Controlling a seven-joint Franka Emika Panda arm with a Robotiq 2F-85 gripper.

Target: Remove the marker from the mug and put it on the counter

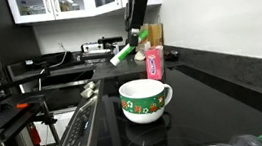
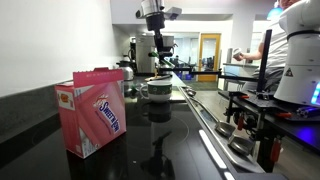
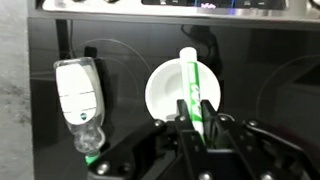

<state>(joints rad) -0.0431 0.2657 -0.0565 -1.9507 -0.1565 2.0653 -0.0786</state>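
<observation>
Overhead, hand (image 1: pixel 137 39) clamped on marker (image 1: pixel 125 53), marker clear above mug (image 1: pixel 145 104), mug on counter (image 1: pixel 224 92).

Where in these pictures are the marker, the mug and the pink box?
marker (image 1: pixel 126 51): exterior view, on its green barrel.
mug (image 1: pixel 143 105): exterior view, on its decorated band.
pink box (image 2: pixel 95 115): exterior view, on its front face.

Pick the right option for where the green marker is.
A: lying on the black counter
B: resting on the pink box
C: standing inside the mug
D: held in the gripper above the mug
D: the gripper pinches the marker in the air, clear above the mug.
</observation>
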